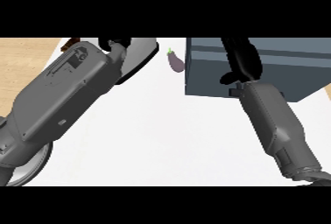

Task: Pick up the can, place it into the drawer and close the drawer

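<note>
Black right hand lies w/ straight fingers on the grey drawer unit; left hand's state unclear.

Right hand lay on top of the blue-grey drawer unit, an eggplant sat just left of it, and left hand showed near the top edge.

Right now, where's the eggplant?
In the head view, the eggplant lies on the white counter near the top, just left of the blue-grey drawer box and right of the left forearm.
</note>
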Available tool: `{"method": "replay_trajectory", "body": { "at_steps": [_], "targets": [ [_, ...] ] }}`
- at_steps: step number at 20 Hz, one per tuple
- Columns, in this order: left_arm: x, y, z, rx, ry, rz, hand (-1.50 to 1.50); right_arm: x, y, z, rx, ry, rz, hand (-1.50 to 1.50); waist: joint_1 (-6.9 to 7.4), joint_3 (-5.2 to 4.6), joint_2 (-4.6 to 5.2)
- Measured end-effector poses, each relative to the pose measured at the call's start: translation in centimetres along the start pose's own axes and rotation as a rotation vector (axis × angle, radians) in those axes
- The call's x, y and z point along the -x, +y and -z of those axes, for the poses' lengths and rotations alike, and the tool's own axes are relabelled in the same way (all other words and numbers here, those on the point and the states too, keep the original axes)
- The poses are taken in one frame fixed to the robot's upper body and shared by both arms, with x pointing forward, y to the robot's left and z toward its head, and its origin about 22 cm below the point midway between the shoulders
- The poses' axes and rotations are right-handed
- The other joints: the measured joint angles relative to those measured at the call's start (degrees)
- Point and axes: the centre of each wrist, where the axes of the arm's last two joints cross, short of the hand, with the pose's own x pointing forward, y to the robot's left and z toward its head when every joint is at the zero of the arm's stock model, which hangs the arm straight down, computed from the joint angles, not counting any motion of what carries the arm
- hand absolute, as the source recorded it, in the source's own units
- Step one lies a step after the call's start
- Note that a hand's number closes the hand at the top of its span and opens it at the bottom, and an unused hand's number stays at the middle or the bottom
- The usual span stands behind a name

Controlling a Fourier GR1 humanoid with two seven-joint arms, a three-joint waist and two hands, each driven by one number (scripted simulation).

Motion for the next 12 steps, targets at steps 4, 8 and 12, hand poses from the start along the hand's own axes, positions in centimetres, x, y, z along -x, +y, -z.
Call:
{"method": "replay_trajectory", "body": {
  "at_steps": [4, 8, 12],
  "targets": [
    [-0.8, 1.1, 0.1, 0.001, -0.006, 0.012, -1.5, 0.1, 0.0, 0.9, 0.021, 0.026, -0.001, -1.5, 0.47, 0.5, 0.65],
    [-0.7, 1.6, -0.1, 0.009, -0.011, 0.02, -1.5, 0.1, -0.3, 1.7, 0.043, 0.045, -0.009, -1.5, 0.77, 0.62, 0.92],
    [-1.2, 1.5, -0.5, 0.016, -0.015, 0.016, -1.5, 0.3, -1.0, 2.6, 0.037, 0.055, -0.02, -1.5, 1.11, 0.83, 1.38]
  ]
}}
